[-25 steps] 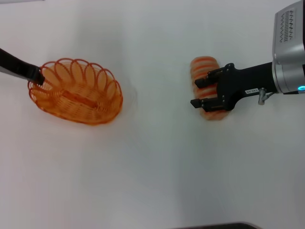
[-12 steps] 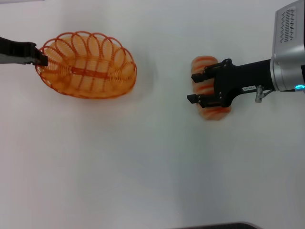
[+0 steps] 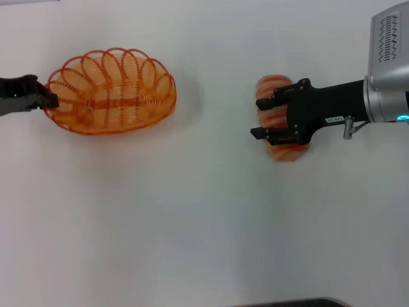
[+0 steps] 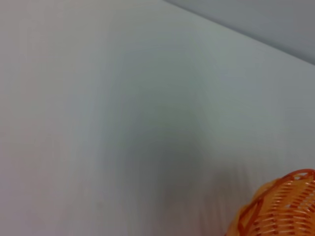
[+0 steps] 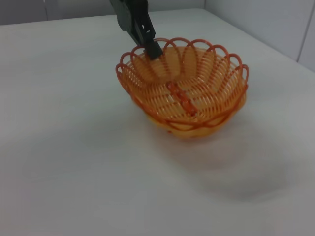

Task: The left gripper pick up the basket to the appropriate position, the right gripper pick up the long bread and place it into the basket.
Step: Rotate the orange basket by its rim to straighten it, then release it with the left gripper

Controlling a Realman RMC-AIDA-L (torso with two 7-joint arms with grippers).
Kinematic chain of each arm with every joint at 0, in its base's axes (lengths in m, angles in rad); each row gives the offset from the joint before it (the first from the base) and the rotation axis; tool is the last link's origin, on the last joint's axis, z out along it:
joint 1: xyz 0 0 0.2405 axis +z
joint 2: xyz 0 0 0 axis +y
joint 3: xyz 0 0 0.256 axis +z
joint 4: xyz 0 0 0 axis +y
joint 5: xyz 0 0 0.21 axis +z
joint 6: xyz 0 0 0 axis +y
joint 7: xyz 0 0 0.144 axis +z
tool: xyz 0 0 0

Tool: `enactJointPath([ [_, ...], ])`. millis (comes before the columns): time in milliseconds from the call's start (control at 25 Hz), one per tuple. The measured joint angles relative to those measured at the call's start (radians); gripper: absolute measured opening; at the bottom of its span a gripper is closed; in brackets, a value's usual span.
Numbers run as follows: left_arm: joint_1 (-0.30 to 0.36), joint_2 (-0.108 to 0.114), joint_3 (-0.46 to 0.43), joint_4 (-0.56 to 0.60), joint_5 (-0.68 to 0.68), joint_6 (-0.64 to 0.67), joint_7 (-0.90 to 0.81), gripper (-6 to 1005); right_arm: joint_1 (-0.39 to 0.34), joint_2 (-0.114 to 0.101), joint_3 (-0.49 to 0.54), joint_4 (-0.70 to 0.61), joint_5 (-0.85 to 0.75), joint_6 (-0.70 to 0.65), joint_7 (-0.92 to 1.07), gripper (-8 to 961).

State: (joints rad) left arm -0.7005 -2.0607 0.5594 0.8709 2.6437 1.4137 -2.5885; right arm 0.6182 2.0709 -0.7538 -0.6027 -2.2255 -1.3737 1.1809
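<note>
- While the white tabletop (image 3: pixel 192 217) carries the long bread, the left tool (image 3: pixel 46 101) reaches in from the far left edge, clamped onto the left end of the basket's rim.
- The basket (image 3: pixel 112 91) sits in the left half of the scene, tilted in that grip; in the right wrist view it (image 5: pixel 184 93) hangs clear above the surface, a soft shadow beneath it.
- Over on the right, the right tool (image 3: pixel 259 119) comes in from the right edge, fingers spread and not pinching.
- The long bread (image 3: pixel 280 118) lies on the tabletop on the right, running near to far, well apart from the basket.
- The spread fingers stand over the loaf's middle; whether they touch it cannot be told.
- The left wrist view catches only one edge of the basket (image 4: pixel 278 206).
</note>
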Motion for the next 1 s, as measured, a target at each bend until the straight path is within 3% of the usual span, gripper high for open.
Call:
enactJointPath([
  [440,0.012,-0.031,0.005,0.004,0.000,0.009,-0.001,69,0.006,-0.006,-0.003,-0.004,-0.002,-0.002,-0.005,596],
  [840,0.018,-0.037,0.007,0.003,-0.001,-0.003,0.001,70,0.004,-0.005,-0.004,-0.004,-0.003,-0.003,-0.004,595],
  [1000,0.021,-0.034,0.007,-0.002,0.002,-0.001,0.003,191,0.004,-0.001,-0.004,-0.004,-0.004,-0.001,-0.005,595],
])
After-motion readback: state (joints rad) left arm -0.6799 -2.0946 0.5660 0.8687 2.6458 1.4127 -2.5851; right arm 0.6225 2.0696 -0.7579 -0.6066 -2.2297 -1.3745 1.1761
